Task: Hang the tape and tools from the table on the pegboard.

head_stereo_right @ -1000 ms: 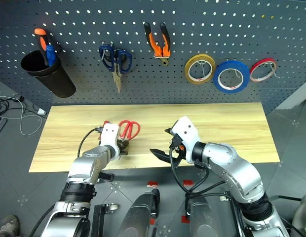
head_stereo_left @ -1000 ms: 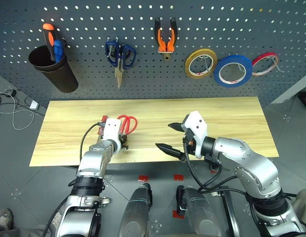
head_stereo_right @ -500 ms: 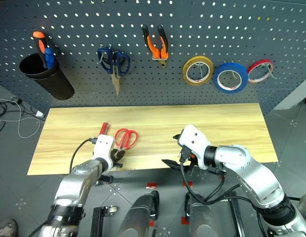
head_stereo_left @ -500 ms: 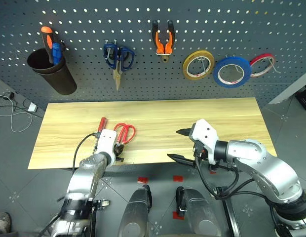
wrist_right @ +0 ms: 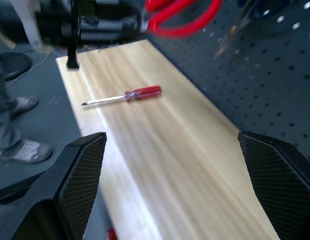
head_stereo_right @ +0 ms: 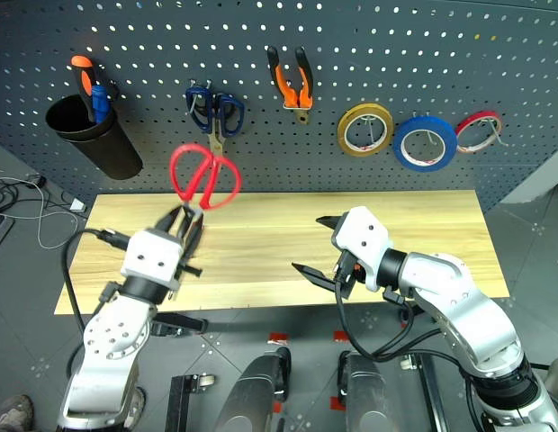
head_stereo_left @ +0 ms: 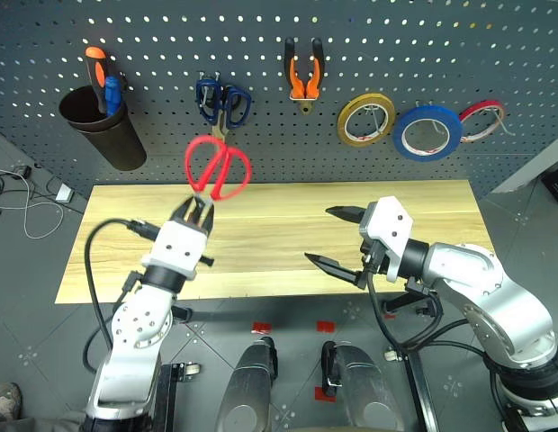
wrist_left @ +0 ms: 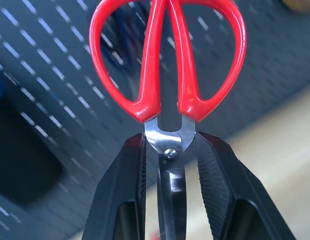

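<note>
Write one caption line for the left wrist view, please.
Left gripper shut on the blades of the red scissors, handles pointing toward the pegboard.

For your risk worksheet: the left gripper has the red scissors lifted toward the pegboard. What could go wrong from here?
1. The left gripper pinches the red scissors only at the pivot, by the blades; they might swivel or slip during hanging.
2. The blue scissors hang just above; the red handles could knock them.
3. The screwdriver lies on the table under the raised arm and may be missed.
</note>
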